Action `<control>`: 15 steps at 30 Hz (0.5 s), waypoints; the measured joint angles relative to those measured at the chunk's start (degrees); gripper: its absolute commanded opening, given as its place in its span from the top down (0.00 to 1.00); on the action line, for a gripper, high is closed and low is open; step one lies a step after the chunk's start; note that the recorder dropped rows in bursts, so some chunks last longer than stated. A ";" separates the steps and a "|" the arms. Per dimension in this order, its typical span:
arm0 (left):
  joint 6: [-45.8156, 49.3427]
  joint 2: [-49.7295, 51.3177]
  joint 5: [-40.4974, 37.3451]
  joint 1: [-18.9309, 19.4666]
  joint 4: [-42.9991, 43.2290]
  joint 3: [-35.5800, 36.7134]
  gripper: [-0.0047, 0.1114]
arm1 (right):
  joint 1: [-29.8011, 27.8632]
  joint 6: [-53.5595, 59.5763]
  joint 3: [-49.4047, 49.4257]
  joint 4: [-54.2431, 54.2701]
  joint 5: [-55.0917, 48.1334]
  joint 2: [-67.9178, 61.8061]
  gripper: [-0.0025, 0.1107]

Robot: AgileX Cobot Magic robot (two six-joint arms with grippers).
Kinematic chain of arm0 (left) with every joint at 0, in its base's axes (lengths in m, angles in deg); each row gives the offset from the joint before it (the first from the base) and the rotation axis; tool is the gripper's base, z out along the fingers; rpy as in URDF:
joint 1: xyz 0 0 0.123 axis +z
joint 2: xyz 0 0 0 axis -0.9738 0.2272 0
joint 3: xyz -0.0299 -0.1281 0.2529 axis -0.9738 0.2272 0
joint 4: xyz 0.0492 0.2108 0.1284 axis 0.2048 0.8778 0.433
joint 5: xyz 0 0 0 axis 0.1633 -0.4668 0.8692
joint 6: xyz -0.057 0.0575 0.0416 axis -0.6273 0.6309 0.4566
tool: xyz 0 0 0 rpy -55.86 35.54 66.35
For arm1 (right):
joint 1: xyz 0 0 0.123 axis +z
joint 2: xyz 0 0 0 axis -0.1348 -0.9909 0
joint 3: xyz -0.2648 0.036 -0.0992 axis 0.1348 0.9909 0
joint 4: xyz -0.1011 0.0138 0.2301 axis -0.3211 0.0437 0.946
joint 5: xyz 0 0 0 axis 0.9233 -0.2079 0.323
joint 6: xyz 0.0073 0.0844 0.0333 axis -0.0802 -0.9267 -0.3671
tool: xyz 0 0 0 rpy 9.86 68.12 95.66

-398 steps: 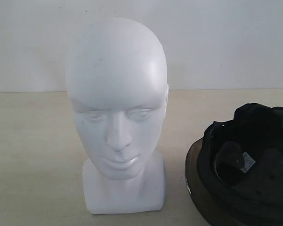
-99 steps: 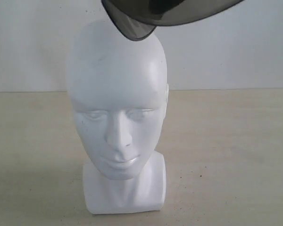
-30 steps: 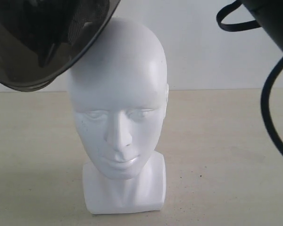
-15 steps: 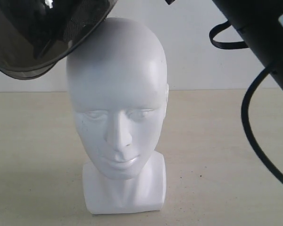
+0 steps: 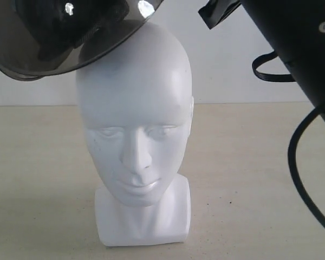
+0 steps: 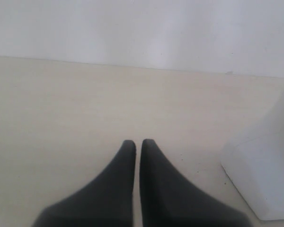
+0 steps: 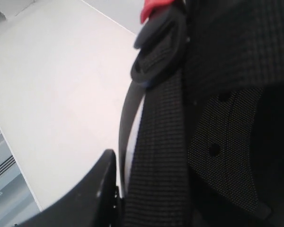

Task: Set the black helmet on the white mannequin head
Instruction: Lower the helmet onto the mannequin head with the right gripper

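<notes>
The white mannequin head (image 5: 134, 108) stands upright on the table, facing the exterior camera. The black helmet (image 5: 43, 43) hangs tilted over the head's upper left side, smoky visor toward the camera, its rim crossing the crown. In the right wrist view my right gripper (image 7: 128, 184) is shut on the helmet's edge. One finger (image 7: 97, 189) shows outside it, with the strap (image 7: 156, 156), padded lining (image 7: 227, 118) and red buckle (image 7: 156, 7) close by. My left gripper (image 6: 137, 143) is shut and empty, low over the table beside the head's neck base (image 6: 260, 175).
The right arm (image 5: 298, 43) fills the upper right of the exterior view, and its black cable (image 5: 295, 179) loops down at the right. The head stands on a beige tabletop (image 5: 260, 162) with a white wall behind it.
The helmet has risen a little and shifted right over the head's crown. The right arm has come further into view from the right. The left gripper shows no movement.
</notes>
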State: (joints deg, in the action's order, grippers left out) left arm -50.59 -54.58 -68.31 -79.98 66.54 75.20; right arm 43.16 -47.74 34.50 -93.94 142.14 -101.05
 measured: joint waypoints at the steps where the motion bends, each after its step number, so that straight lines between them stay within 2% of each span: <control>1: 0.00 0.00 0.00 0.00 0.00 0.00 0.92 | 0.00 0.00 0.00 -0.15 0.11 0.00 0.98; 15: 0.00 0.00 0.00 0.00 0.00 0.00 0.92 | 0.00 1.75 0.12 -1.03 -1.38 -3.89 0.98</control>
State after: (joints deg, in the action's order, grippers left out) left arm -50.59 -54.58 -68.31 -79.98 66.54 75.20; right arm 43.16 -45.99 34.62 -94.97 140.75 -104.94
